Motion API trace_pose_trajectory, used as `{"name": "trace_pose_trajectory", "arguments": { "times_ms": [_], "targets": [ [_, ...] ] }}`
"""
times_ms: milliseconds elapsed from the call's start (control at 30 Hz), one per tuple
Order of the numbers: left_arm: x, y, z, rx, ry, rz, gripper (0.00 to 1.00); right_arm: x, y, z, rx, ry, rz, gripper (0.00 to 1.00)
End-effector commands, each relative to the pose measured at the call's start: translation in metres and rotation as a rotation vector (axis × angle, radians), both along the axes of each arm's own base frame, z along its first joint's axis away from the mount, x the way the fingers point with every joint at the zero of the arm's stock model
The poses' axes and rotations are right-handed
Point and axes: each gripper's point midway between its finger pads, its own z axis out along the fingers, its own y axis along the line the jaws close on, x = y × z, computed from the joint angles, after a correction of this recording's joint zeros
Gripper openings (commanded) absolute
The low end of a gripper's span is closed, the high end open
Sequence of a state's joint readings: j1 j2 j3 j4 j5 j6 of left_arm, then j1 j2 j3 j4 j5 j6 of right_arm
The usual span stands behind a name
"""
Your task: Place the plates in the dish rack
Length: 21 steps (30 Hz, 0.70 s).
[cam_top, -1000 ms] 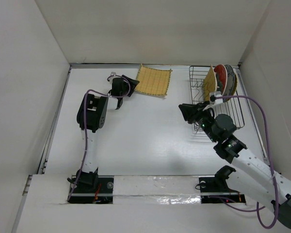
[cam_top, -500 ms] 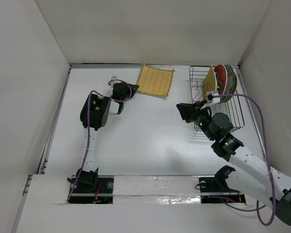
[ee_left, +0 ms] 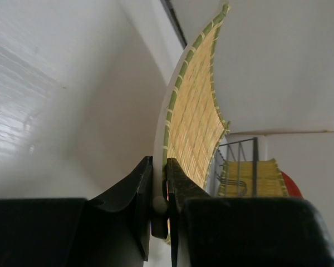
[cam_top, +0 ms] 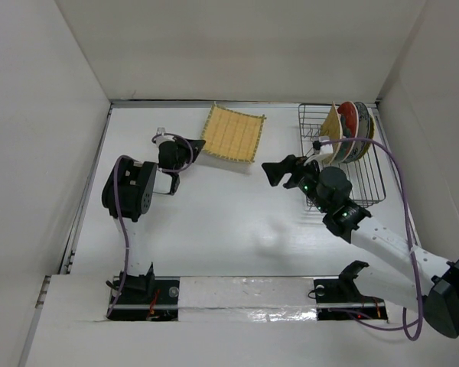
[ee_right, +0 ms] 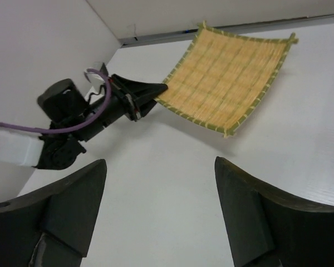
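My left gripper (cam_top: 196, 145) is shut on the near-left edge of a square yellow ribbed plate (cam_top: 232, 134), which hangs tilted above the table. The left wrist view shows that plate (ee_left: 197, 111) edge-on, pinched at its rim in my left gripper (ee_left: 158, 162). My right gripper (cam_top: 280, 170) is open and empty, left of the dish rack (cam_top: 379, 182). In the right wrist view it (ee_right: 161, 164) faces the held plate (ee_right: 228, 75). Upright in the rack stand another square yellow plate (cam_top: 331, 131), a red plate (cam_top: 349, 117), a speckled plate (cam_top: 361, 126) and a small yellow plate (cam_top: 371, 131).
White walls enclose the table on the left, back and right. The black wire rack (ee_left: 239, 151) stands in the back right corner. The right arm's purple cable (cam_top: 402, 176) arcs over the rack's front half. Both arm bases sit at the near edge.
The left gripper has shut on the square plate's edge and drawn it left and up off the table. The right gripper has swung left, away from the rack, and opened wide.
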State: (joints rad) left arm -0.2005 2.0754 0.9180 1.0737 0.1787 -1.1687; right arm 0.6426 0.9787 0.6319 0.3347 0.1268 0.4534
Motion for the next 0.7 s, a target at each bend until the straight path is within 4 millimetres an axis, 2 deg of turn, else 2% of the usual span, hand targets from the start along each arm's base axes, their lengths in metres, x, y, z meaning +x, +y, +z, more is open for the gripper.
{"name": "trace_pose_trajectory", "arguments": {
  "times_ms": [0,33,100,133,167,267,400,433,500,567,600,667],
  "targets": [
    [-0.011,-0.005,0.126,-0.139,-0.327,-0.008,0.00,0.013,0.001,0.017,0.076,0.010,-0.042,0.88],
    [-0.018,-0.009,0.123,-0.154,-0.318,-0.016,0.00,0.017,0.005,0.008,0.084,0.037,-0.044,0.89],
    [-0.025,-0.011,0.132,-0.207,-0.330,-0.032,0.00,0.023,0.008,0.003,0.132,0.064,-0.054,0.92],
    [-0.031,-0.010,0.129,-0.218,-0.321,-0.038,0.00,0.026,0.010,-0.002,0.145,0.082,-0.058,0.93],
    [-0.035,-0.009,0.132,-0.234,-0.323,-0.036,0.00,0.032,0.012,-0.010,0.151,0.103,-0.075,0.94],
    [-0.046,-0.006,0.150,-0.231,-0.345,-0.033,0.00,0.048,0.017,-0.018,0.199,0.141,-0.098,0.99],
    [-0.061,-0.006,0.175,-0.241,-0.377,-0.058,0.00,0.069,0.018,-0.008,0.228,0.137,-0.093,1.00],
    [-0.064,-0.006,0.174,-0.234,-0.368,-0.060,0.00,0.069,0.020,-0.004,0.238,0.128,-0.082,1.00],
    [-0.074,-0.006,0.187,-0.230,-0.390,-0.072,0.00,0.080,0.011,0.001,0.266,0.123,-0.106,1.00],
    [-0.081,-0.001,0.187,-0.230,-0.386,-0.074,0.00,0.085,0.009,0.001,0.278,0.131,-0.102,1.00],
    [-0.087,-0.002,0.193,-0.230,-0.398,-0.090,0.00,0.084,0.011,0.001,0.295,0.135,-0.092,1.00],
    [-0.096,-0.002,0.190,-0.228,-0.385,-0.100,0.00,0.086,0.014,0.004,0.320,0.122,-0.063,1.00]
  ]
}}
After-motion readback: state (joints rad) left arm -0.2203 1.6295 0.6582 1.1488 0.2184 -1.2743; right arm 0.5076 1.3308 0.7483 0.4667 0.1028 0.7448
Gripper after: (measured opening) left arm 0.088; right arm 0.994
